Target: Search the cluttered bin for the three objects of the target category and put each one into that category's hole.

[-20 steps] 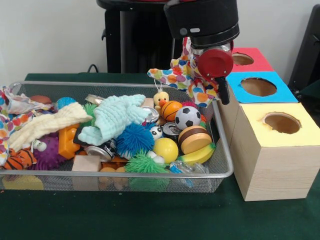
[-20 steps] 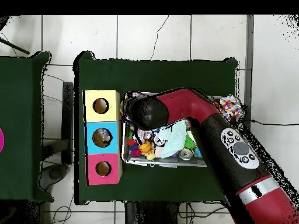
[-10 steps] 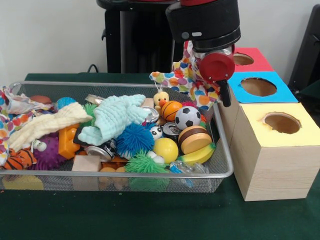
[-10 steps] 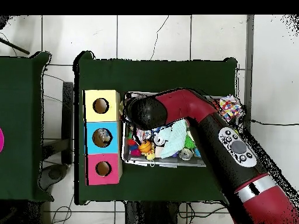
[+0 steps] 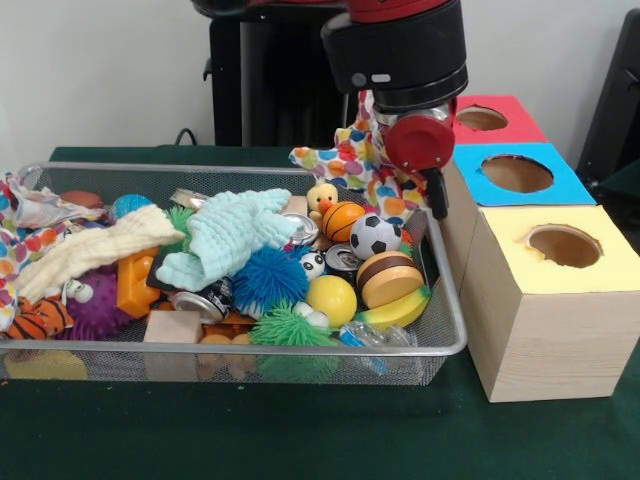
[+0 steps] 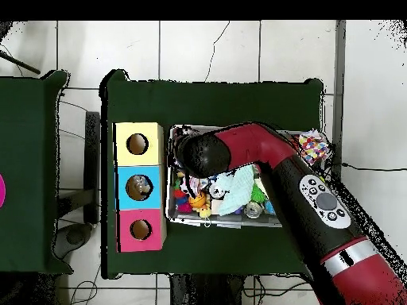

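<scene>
The gripper (image 5: 405, 165) hung over the bin's (image 5: 455, 340) far right corner, clamped on a spotted cloth (image 5: 345, 158) that dangled above the toys. The cloth hung clear of the duck (image 5: 321, 200) and basketball (image 5: 343, 220) just beneath it. Beside the bin's right edge stood three boxes in a row, each with a round hole on top: yellow box (image 5: 545, 300) nearest, blue box (image 5: 555, 185) in the middle, red box (image 5: 520, 125) farthest. In the overhead view the arm (image 6: 270, 159) covered much of the bin, and something small lay inside the blue box's hole (image 6: 138, 187). A mint cloth (image 5: 235, 235) and a cream cloth (image 5: 95, 250) lay on the pile, and another spotted cloth (image 5: 20, 225) draped over the bin's left edge.
</scene>
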Controlling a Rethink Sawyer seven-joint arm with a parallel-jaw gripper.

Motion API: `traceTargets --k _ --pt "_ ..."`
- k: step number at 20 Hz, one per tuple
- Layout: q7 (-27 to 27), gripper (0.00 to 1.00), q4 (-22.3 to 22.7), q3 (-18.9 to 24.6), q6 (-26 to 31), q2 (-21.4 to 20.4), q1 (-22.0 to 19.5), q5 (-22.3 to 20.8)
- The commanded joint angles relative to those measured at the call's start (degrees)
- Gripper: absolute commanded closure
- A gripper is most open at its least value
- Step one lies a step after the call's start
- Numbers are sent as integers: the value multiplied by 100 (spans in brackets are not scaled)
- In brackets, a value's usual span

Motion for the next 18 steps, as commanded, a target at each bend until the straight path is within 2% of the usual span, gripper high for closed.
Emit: traceTargets --k 1,13,18 --pt "-512 100 -179 -380 643 120 -142 -322" --pt "-765 100 -227 -308 769 147 -265 -330" --pt "-1109 100 -258 -195 1005 141 -458 -284"
